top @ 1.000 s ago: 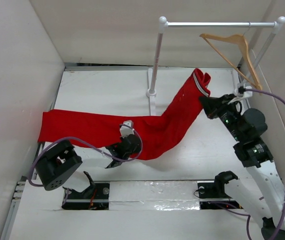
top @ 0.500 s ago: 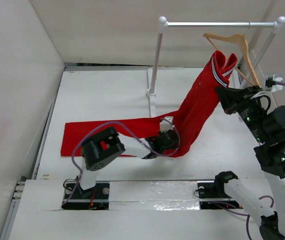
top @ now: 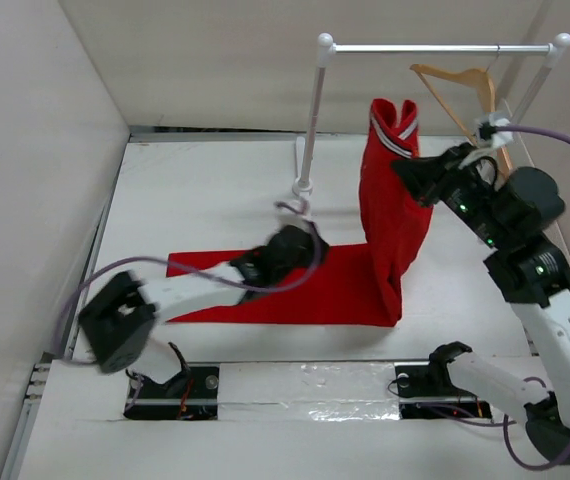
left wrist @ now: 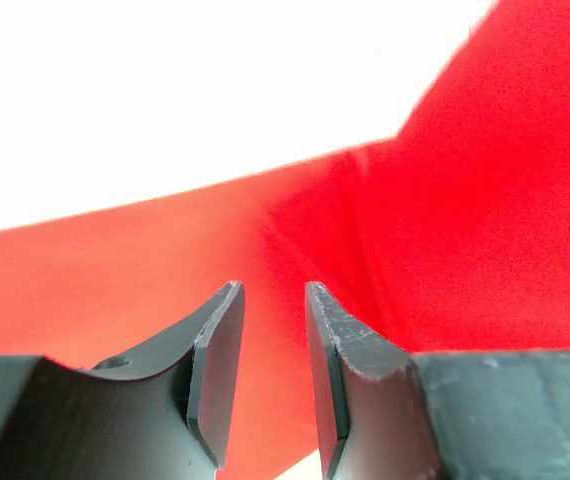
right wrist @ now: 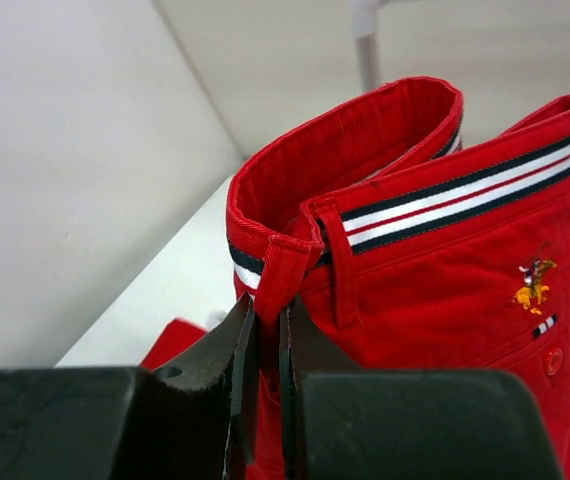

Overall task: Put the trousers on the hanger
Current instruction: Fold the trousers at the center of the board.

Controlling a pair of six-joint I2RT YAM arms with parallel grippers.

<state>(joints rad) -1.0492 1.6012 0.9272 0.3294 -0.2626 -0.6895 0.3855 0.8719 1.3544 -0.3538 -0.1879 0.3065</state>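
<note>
The bright red trousers [top: 385, 200] hang upright from their striped waistband, with the legs trailing left across the table. My right gripper [top: 405, 172] is shut on a pinched fold of the waistband [right wrist: 265, 310] and holds it high, just left of the tan wooden hanger [top: 460, 85]. The hanger hangs by its hook on the rail. My left gripper [top: 300, 238] hovers low over the far edge of the flat legs. Its jaws stand a little apart with nothing between them [left wrist: 270, 290]; red fabric [left wrist: 465, 200] lies just beyond.
The white-and-silver clothes rail [top: 435, 47] spans the back. Its left post [top: 311, 120] and foot stand close behind my left gripper. White walls enclose the table on the left, back and right. A purple cable [top: 555, 135] loops off the right arm.
The right gripper has raised the waistband higher and moved it left, so the trousers hang vertically. The legs slid right. The left gripper moved back and right along the legs.
</note>
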